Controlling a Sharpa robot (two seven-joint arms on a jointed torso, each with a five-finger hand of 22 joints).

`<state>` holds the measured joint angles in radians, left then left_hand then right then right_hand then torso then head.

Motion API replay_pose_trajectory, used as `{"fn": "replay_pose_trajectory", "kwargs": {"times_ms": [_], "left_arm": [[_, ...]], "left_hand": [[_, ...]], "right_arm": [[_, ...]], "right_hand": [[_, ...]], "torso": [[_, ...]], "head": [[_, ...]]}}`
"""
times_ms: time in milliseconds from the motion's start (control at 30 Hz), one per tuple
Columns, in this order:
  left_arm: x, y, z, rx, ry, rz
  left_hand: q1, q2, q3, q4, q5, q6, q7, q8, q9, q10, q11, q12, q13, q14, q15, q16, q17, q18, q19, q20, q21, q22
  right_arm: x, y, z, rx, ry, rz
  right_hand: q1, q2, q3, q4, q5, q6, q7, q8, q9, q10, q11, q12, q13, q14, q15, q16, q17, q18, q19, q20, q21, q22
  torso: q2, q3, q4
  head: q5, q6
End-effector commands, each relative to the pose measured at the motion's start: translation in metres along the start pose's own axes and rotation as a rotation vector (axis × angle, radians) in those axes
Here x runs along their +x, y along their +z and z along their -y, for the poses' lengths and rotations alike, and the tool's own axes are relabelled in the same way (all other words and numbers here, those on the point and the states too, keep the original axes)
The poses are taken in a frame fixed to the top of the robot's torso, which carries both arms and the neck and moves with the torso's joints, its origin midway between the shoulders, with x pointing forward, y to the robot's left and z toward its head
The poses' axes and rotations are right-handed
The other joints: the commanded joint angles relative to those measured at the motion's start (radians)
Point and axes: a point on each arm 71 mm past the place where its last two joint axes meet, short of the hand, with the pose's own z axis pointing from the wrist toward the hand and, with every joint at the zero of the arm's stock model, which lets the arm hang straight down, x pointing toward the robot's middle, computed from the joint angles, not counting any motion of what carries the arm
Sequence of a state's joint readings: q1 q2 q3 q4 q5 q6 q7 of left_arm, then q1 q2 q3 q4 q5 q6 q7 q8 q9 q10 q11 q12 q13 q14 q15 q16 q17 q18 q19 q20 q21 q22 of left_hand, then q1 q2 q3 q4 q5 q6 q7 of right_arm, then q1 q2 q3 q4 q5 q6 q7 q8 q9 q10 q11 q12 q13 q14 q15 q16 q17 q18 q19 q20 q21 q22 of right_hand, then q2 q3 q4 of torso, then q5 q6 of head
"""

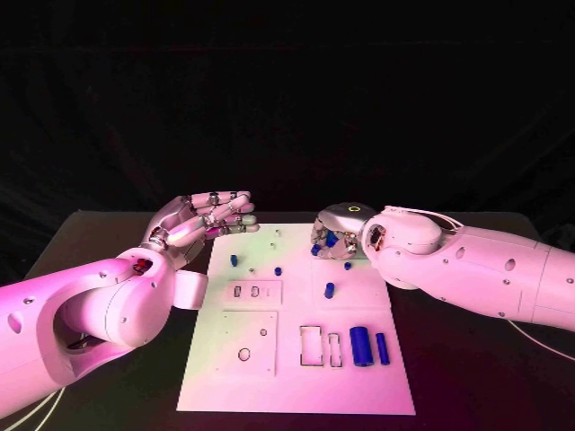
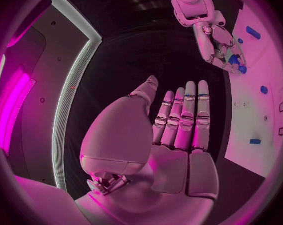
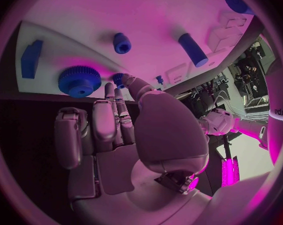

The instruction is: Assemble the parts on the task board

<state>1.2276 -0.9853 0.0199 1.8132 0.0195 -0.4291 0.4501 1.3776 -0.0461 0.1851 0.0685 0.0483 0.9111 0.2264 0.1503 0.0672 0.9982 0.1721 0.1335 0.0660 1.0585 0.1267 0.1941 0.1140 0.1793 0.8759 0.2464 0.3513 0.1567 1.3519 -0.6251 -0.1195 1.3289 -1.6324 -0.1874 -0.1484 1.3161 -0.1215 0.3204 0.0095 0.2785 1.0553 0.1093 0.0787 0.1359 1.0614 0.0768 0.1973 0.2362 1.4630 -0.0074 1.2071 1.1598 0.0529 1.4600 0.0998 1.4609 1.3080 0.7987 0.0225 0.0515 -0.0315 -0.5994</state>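
The white task board lies in the middle of the black table. My right hand hovers over its far edge, thumb and fingers around a small blue gear, not yet closed on it, beside a larger blue gear. The left wrist view shows that right hand with blue pieces at its fingertips. My left hand is held off the board's far left corner, its fingers straight and apart, holding nothing. Two blue cylinders lie near the board's front right.
Small blue pegs stand or lie across the board's middle. Rectangular slots sit left of the cylinders, and a square plate with round holes lies front left. A blue block lies near the larger gear.
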Motion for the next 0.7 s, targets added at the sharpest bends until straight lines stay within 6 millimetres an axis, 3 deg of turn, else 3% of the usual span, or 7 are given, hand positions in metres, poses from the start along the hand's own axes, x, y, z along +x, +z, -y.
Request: {"fn": "replay_pose_trajectory", "kwargs": {"times_ms": [33,467,700], "left_arm": [[0.0030,0.0002,0.0017,0.009,-0.011,-0.025],[0.0025,0.0005,0.0028,0.010,-0.013,-0.025],[0.0025,0.0007,0.0030,0.008,-0.014,-0.026]], "left_hand": [[0.000,0.008,-0.001,-0.004,0.003,0.007,0.003,-0.003,-0.002,0.003,0.004,-0.004,-0.001,0.006,0.003,-0.002,0.000,0.005,0.009,-0.001,0.006,0.001],[0.000,0.010,0.000,-0.004,0.003,0.007,0.004,-0.004,-0.002,0.003,0.005,-0.005,-0.001,0.007,0.002,-0.003,0.000,0.005,0.010,-0.002,0.006,0.001],[0.000,0.010,0.000,-0.004,0.003,0.007,0.004,-0.004,-0.002,0.003,0.005,-0.005,-0.001,0.007,0.002,-0.003,0.000,0.005,0.010,-0.002,0.006,0.001]], "right_arm": [[0.0011,0.0018,-0.0007,0.003,-0.017,-0.015],[0.0017,0.0049,-0.0051,-0.002,-0.016,-0.025],[0.0021,0.0057,-0.0051,0.003,-0.016,-0.030]], "right_hand": [[-0.001,-0.005,0.003,0.003,-0.004,-0.005,-0.001,-0.003,0.002,0.005,-0.001,0.004,0.001,0.051,0.001,0.002,-0.002,-0.016,0.017,0.000,0.003,0.091],[0.002,0.006,0.017,0.012,-0.003,0.014,0.009,0.005,0.009,0.026,-0.009,0.012,0.005,0.048,-0.004,0.014,0.005,-0.019,0.021,-0.003,0.012,0.106],[0.023,0.023,0.037,0.008,0.001,0.052,0.010,0.024,0.021,0.054,-0.014,0.020,0.008,0.048,-0.009,0.028,0.016,-0.024,0.034,-0.007,0.028,0.132]], "torso": [[0.003,0.0013,0.0016],[0.006,0.0028,0.0004],[0.007,0.0033,0.0008]], "head": [[0.001,0.000],[0.001,-0.001],[0.001,-0.002]]}}
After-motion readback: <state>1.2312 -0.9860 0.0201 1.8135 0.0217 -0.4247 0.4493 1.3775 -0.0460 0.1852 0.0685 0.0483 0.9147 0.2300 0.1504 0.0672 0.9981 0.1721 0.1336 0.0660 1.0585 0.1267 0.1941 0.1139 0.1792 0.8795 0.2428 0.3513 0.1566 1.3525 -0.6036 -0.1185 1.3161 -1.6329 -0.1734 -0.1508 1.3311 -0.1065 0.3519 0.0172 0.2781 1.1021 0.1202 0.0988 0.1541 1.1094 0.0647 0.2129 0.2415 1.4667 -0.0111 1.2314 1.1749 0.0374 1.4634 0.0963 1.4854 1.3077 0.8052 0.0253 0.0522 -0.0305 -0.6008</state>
